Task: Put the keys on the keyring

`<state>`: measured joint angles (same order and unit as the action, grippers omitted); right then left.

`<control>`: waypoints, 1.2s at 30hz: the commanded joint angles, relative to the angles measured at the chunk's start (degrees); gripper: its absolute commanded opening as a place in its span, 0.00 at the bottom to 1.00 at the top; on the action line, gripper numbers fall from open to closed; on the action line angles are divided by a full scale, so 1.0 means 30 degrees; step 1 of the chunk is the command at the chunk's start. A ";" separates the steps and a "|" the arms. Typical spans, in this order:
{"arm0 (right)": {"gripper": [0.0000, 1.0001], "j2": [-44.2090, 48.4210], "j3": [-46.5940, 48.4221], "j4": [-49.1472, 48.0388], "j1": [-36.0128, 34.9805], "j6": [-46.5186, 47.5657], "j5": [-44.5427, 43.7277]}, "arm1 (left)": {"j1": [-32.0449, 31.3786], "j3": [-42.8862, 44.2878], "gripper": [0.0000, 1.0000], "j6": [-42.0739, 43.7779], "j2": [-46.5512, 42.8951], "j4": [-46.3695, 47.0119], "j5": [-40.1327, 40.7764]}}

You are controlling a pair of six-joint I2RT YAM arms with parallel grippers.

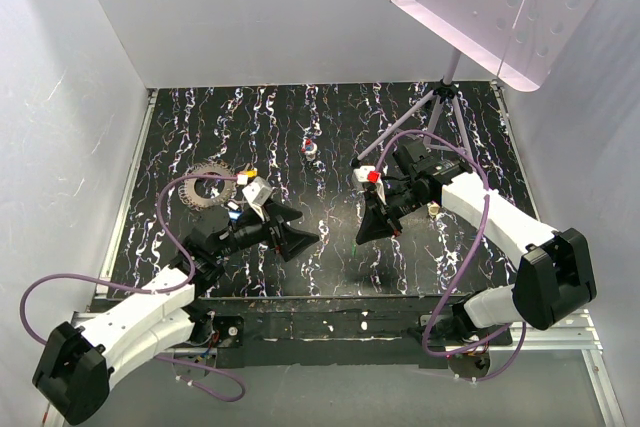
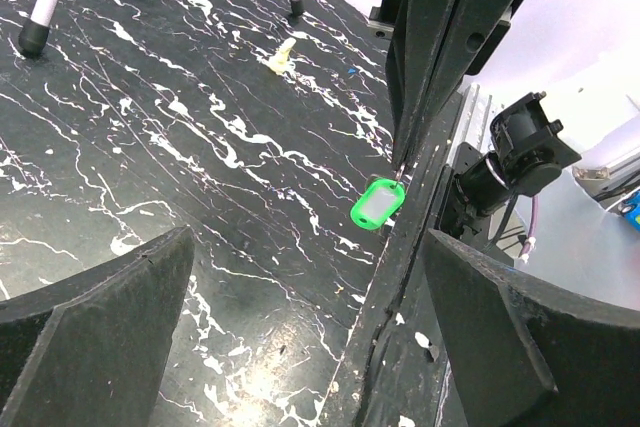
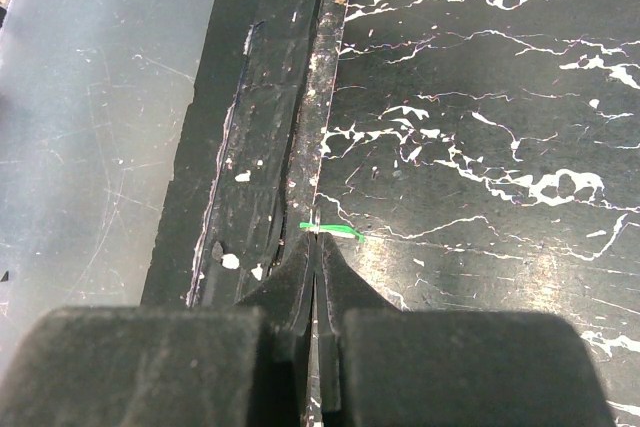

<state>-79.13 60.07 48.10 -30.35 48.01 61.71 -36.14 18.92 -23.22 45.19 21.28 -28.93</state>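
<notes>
**Near edge to far wall.** Nearest you, the left gripper (image 1: pixel 305 228) is held well above the black, white-veined counter (image 1: pixel 330 127). Its jaws are spread wide with nothing between them, and they face the right gripper (image 3: pixel 316 243).

The right jaws are pressed together on the small key with the green plastic head (image 2: pixel 377 204). It hangs below their tips, above the counter and close to its near edge. The pinch sits at the very top of the key, so the hold looks slight.

Farther back on the left, the flat grey toothed metal keyring (image 1: pixel 208 169) lies on the counter. It is well apart from the green key, with the left arm between the two. A key with a yellow head (image 1: pixel 245 175) lies just beside the ring.

Beyond, mid-counter, is the small red-white-blue blob (image 1: pixel 311 149). At the far right stands the lilac tripod (image 1: pixel 440 97).

**Hazards, as judged from here:**
- If you close the left jaws off-centre on the dangling key, it can swing or twist out of the right jaws and drop toward the near edge.
- If you carry it straight to the ring, the right arm must cross the left, and the two may collide.
- The ring lies loose, so a push from the key would likely slide it rather than thread it.
</notes>
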 commanded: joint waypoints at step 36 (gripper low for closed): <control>0.01 -0.0019 0.0278 -0.0182 0.0097 -0.0593 0.0787 | -0.3070 0.1779 0.54 0.0797 0.7641 0.6530 -0.2399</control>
<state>-79.13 60.07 48.03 -30.33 46.70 62.78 -44.07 21.65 -22.68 67.05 38.85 -35.59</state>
